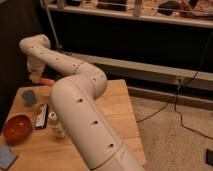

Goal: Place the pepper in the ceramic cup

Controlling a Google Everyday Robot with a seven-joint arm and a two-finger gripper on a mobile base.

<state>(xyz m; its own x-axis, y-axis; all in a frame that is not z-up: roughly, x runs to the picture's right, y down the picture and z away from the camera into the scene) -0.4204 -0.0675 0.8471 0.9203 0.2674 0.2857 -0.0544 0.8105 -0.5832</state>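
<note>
Tool [35,78] hovering over worktop's [115,107] far left edge, gripping the pepper [47,81], which shows just right of it. Ceramic cup [28,96] sitting just nearer, contents unclear.

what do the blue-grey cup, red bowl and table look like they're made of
The ceramic cup: plain blue-grey, dull surface, probably glazed ceramic. The red bowl: even red-orange, plastic or glazed ceramic, unclear which. The table: pale tan, matte top, likely wood. The gripper hangs just behind the cup, near the table's far left edge.
</note>
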